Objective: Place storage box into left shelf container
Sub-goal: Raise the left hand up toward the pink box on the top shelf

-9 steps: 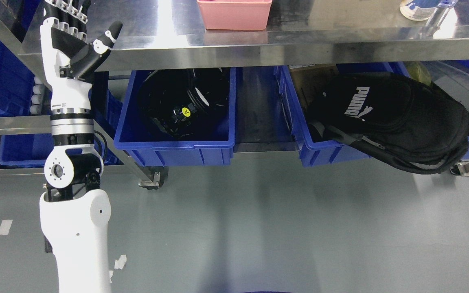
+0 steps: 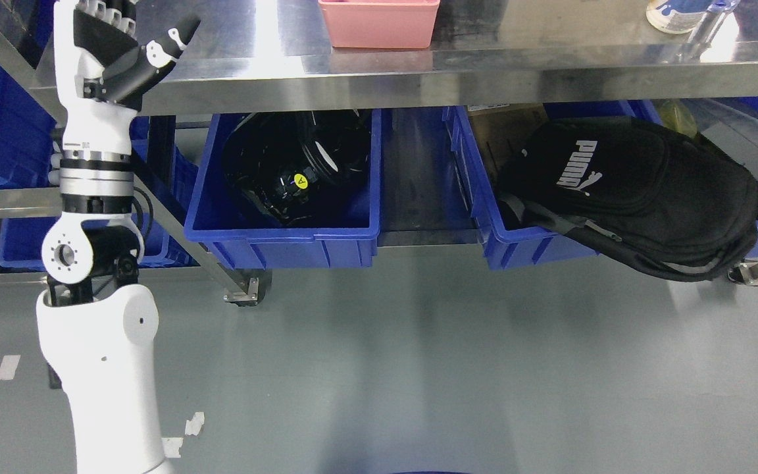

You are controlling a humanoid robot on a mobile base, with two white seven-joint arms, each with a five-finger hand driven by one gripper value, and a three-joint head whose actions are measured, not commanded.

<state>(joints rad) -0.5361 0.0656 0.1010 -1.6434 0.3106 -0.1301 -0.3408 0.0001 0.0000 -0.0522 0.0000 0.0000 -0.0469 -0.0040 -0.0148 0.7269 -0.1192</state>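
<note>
The storage box [image 2: 379, 23] is pink and looks like plastic. It sits upright on the shiny metal shelf top [image 2: 550, 59], well off to the right of the left hand [image 2: 112, 49] and about level with it. Its open top is cut off by the picture's edge, so only its front wall and rim show. The hand is apart from it, not touching.

The blue shelf container [image 2: 287, 234] lies lower than the hand and to its right, under the metal top. Dark things lie inside it.
</note>
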